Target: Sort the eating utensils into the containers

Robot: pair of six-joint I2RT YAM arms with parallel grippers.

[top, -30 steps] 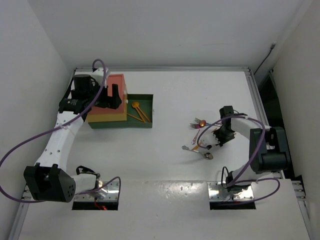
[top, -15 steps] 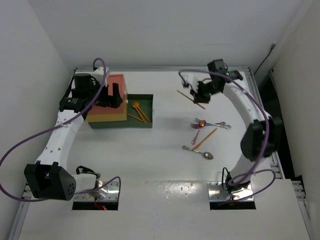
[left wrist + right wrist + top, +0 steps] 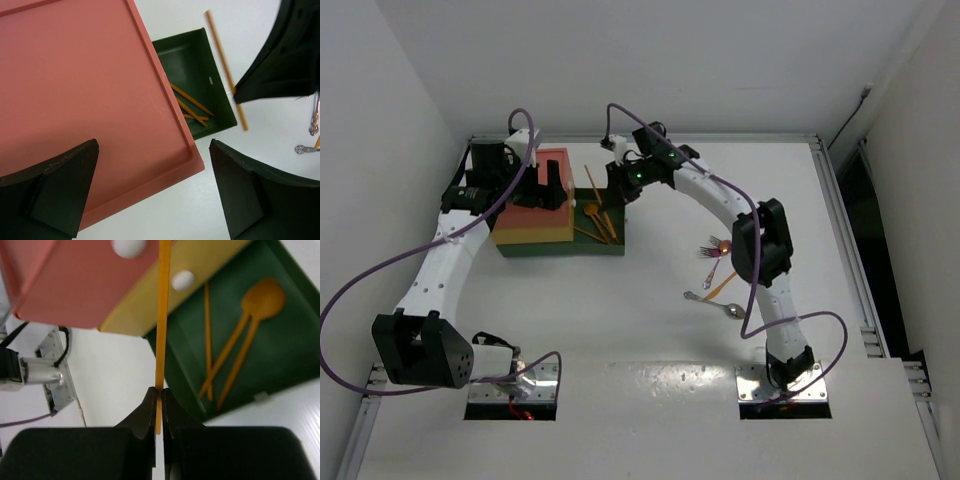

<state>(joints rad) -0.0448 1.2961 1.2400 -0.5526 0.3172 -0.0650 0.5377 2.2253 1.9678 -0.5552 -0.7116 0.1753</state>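
Right gripper point(image 3: 159, 390) pinches orange utensil point(image 3: 163, 315) (near end), seemingly above green drawer point(image 3: 295, 337).

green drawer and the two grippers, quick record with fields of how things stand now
right gripper: shut on a thin orange utensil, close to the open drawer
left gripper: open, holding nothing, over the red top drawer
green drawer: pulled out, holds orange pieces, one an orange spoon
not yet sorted: silver spoon, pink fork, partly hidden by the right arm
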